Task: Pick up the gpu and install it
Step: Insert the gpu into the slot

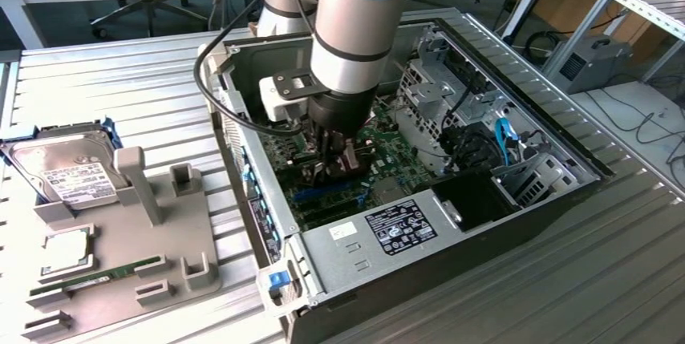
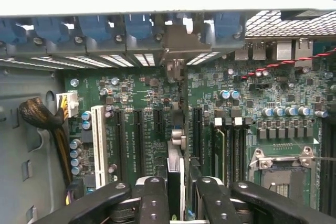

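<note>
My gripper (image 1: 334, 159) is down inside the open computer case (image 1: 428, 224), just above the green motherboard (image 2: 142, 93). It is shut on the gpu (image 2: 176, 169), which I see edge-on between the black fingers (image 2: 153, 200) in the wrist view. The card stands upright, in line with the black expansion slots. Its silver end bracket (image 2: 179, 45) reaches the rear slot openings of the case, under the blue clips. In the exterior view the gpu (image 1: 340, 172) shows as a dark shape under the wrist. Whether its edge sits in a slot is hidden.
A white slot (image 2: 97, 145), a bundle of cables (image 2: 42, 119) and the bare processor socket (image 2: 283, 169) flank the card. On the exterior view's left, a grey fixture (image 1: 118, 280) holds a memory stick (image 1: 96, 276), beside a hard drive (image 1: 66, 174).
</note>
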`<state>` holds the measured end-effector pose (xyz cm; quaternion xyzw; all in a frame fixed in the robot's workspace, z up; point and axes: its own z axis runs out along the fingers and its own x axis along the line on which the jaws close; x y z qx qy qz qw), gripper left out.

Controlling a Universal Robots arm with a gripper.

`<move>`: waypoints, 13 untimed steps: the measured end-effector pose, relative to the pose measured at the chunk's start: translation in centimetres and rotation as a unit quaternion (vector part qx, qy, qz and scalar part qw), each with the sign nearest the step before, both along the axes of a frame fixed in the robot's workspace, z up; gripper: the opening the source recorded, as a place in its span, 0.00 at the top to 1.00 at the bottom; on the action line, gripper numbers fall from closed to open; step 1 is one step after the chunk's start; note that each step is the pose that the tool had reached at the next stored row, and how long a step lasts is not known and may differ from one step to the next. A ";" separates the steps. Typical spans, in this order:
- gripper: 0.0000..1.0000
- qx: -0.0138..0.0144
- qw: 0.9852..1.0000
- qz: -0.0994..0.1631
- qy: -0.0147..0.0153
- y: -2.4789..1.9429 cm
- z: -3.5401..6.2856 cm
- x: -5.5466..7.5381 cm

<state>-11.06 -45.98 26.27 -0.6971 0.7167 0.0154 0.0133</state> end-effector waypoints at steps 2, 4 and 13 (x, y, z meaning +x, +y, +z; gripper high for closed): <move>0.74 0.002 1.000 0.000 0.000 -0.03 0.00 0.0; 0.74 0.002 1.000 0.000 0.000 -0.09 0.00 0.0; 0.74 -0.013 1.000 0.000 0.000 -0.23 -0.01 0.0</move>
